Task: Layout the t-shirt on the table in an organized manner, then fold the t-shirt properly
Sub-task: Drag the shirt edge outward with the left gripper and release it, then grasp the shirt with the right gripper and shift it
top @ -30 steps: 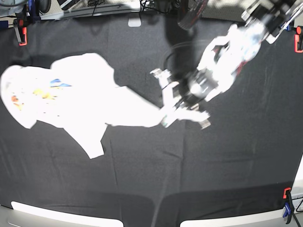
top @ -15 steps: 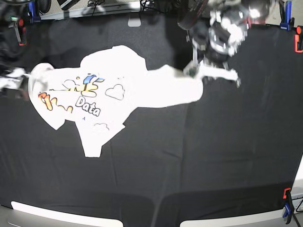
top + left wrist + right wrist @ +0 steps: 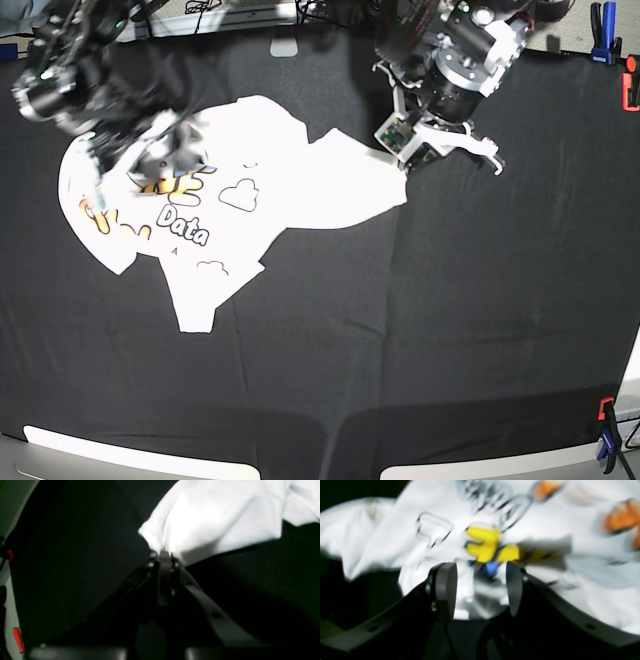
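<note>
The white t-shirt (image 3: 270,200) lies print side up on the left half of the black-clothed table (image 3: 450,320), crumpled and uneven. My left gripper (image 3: 405,160) is shut on the shirt's right edge; in the left wrist view the jaws (image 3: 163,554) pinch a bunched white fold of the shirt (image 3: 212,517). My right gripper (image 3: 165,150) hovers open over the print. In the right wrist view its fingers (image 3: 446,590) stand apart above the yellow and blue letters on the shirt (image 3: 395,530), holding nothing.
Red clamps hold the cloth at the right edge (image 3: 630,90) and the front right corner (image 3: 606,410). A blue clamp (image 3: 600,20) is at the back right. A small white object (image 3: 284,46) lies at the back edge.
My left gripper has dragged the shirt's edge toward the back right, and the print now faces up. My right arm has come in from the left over the print.
</note>
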